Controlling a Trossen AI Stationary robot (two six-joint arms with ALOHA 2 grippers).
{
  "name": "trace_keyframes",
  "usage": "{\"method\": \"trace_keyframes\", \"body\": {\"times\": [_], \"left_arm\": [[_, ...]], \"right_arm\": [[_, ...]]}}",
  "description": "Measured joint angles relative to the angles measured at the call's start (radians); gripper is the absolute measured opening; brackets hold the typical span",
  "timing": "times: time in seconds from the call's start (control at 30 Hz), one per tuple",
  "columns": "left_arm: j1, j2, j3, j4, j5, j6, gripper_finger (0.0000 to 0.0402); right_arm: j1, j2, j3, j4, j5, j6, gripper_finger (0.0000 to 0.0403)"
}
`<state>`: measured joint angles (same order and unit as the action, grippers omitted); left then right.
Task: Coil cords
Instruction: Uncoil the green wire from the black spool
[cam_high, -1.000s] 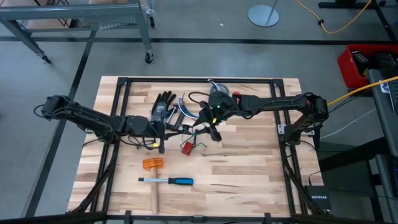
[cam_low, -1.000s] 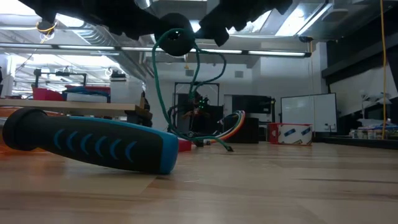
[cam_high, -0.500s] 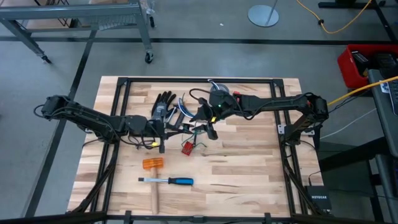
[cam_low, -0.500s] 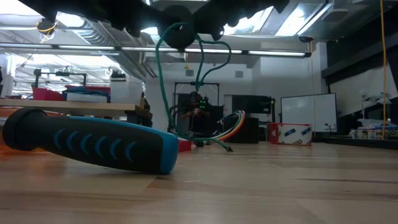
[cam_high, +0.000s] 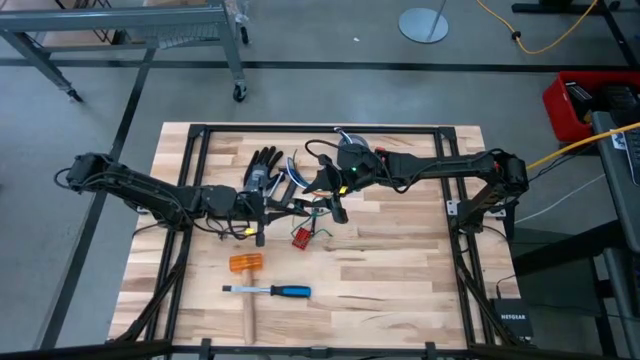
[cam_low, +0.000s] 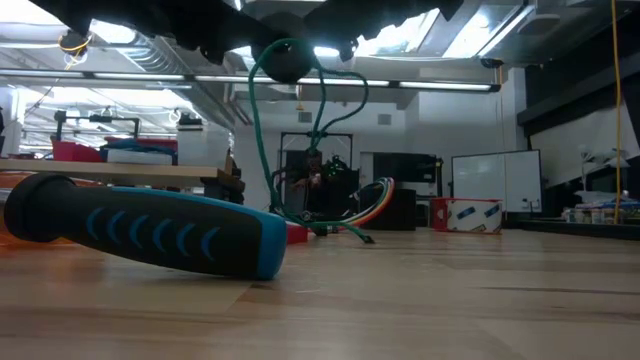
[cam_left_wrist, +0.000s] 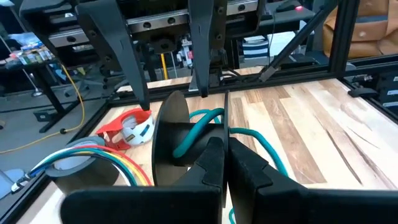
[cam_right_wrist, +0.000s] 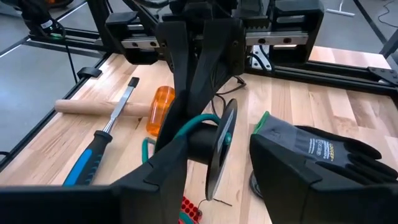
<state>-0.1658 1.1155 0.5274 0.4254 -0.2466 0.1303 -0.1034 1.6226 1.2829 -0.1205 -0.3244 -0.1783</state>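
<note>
The cords (cam_low: 268, 150) are thin, flexible green strands, looped around a black spool (cam_right_wrist: 214, 149) raised above the middle of the wooden table (cam_high: 400, 260). They hang down to a red block lying on the boards. The left gripper (cam_left_wrist: 225, 163) has its fingers pressed together on the spool's rim. The right gripper (cam_right_wrist: 217, 152) is part open at the spool, beside a black glove (cam_right_wrist: 317, 149).

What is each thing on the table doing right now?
Green cord: lifted, looped around a black spool, its end on the table.
Left gripper: shut on the black spool's rim.
Right gripper: part open by the black spool.
Blue-handled chisel: lying flat.
Orange-headed mallet: lying flat.
Black glove: lying flat.
</note>
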Motion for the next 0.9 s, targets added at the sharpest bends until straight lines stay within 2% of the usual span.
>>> {"method": "trace_keyframes", "body": {"times": [0.33, 0.47, 0.6, 0.73, 0.8, 0.9], "left_arm": [[0.000, 0.096, 0.013, 0.114, 0.043, 0.033, 0.0000], [0.001, 0.115, 0.021, 0.116, 0.041, 0.033, 0.0000], [0.002, 0.116, 0.021, 0.125, 0.045, 0.034, 0.0000], [0.002, 0.117, 0.021, 0.144, 0.045, 0.040, 0.0000], [0.001, 0.117, 0.021, 0.147, 0.045, 0.055, 0.0000], [0.001, 0.117, 0.021, 0.154, 0.044, 0.058, 0.0000]], "right_arm": [[0.020, 0.005, 0.000, 0.016, 0.042, -0.002, 0.0172], [0.019, 0.006, 0.000, 0.014, 0.041, -0.002, 0.0133], [0.019, 0.006, 0.000, 0.010, -0.020, -0.002, 0.0070], [0.019, 0.006, 0.002, 0.008, -0.024, -0.002, 0.0014], [0.017, 0.006, 0.002, 0.003, -0.023, 0.013, 0.0008], [0.018, 0.005, 0.002, -0.003, -0.009, 0.040, 0.0025]]}}
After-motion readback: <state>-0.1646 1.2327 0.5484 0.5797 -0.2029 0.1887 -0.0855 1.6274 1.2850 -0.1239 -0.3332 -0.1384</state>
